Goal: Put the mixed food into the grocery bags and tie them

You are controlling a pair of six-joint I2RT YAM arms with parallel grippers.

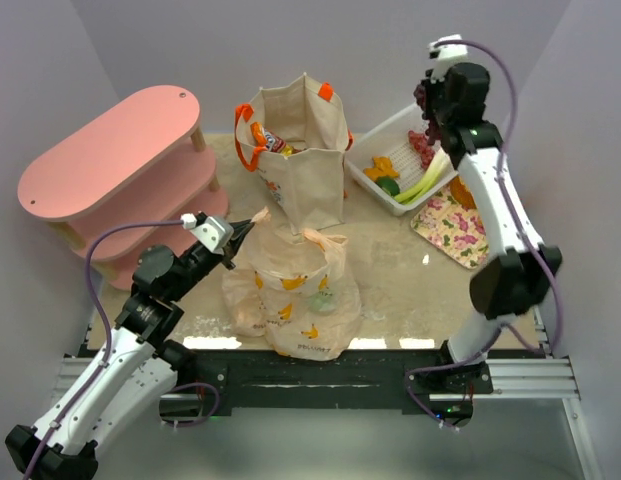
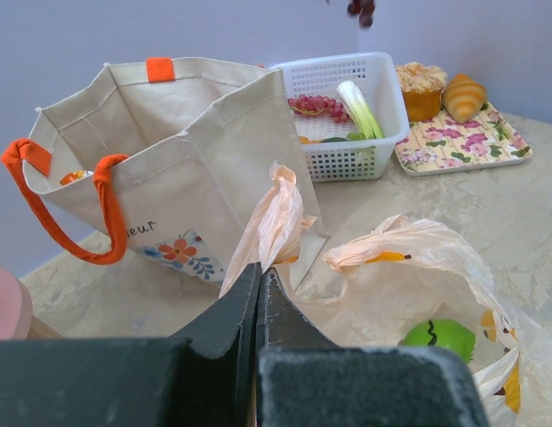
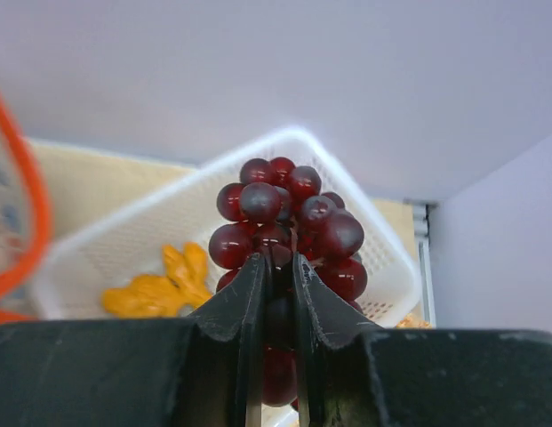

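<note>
Right gripper [image 3: 276, 264] is clamped on the dark grapes [image 3: 284, 218], its two fingers nearly together with only a narrow slot between them, where the middle of the bunch sits. Berries bulge out above and to both sides of the fingertips, and more hang down between the fingers. The bunch is lifted clear, with the white basket [image 3: 298, 135] below and beyond the tips, and the small orange pieces [image 3: 160, 285] lying in it to the lower left of the fingers. An orange handle of the canvas tote [image 2: 196, 151] shows as a blur at the far left of this gripper's view. Left gripper [image 2: 258, 274] has its jaws pressed fully together, and the thin film of the peach plastic bag [image 2: 409, 267] appears pinched at the tips, one twisted handle standing up just past them. The bag's open mouth lies to the right of these fingers, with the green round vegetable [image 2: 438, 338] inside. The tote stands upright and open beyond and left of the tips. Farther off to the right, the leek [image 2: 360, 107] lies in the basket, and the golden bread [image 2: 464, 93] rests on the floral mat [image 2: 471, 142].
</note>
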